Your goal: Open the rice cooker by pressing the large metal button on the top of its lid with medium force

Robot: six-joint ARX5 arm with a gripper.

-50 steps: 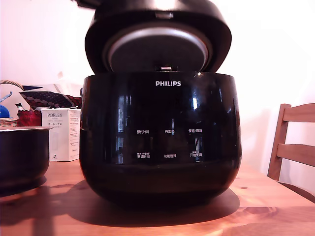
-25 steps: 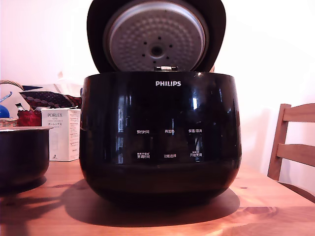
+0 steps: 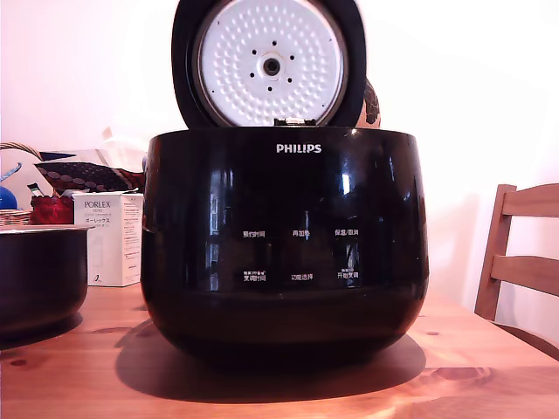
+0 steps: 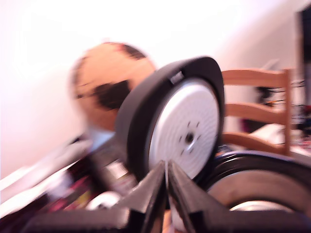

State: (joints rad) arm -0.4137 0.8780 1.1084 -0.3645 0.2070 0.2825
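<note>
The wooden table [image 3: 489,384] bears the rice cooker [image 3: 284,244], a dark pot [image 3: 39,275] and a white box [image 3: 112,237].

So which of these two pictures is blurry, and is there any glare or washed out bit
The wrist view is smeared by motion blur: the lid, chair and gripper jaws all look soft. The exterior view is sharp, but its wall is blown out white, and the rice cooker front carries bright reflections.
</note>
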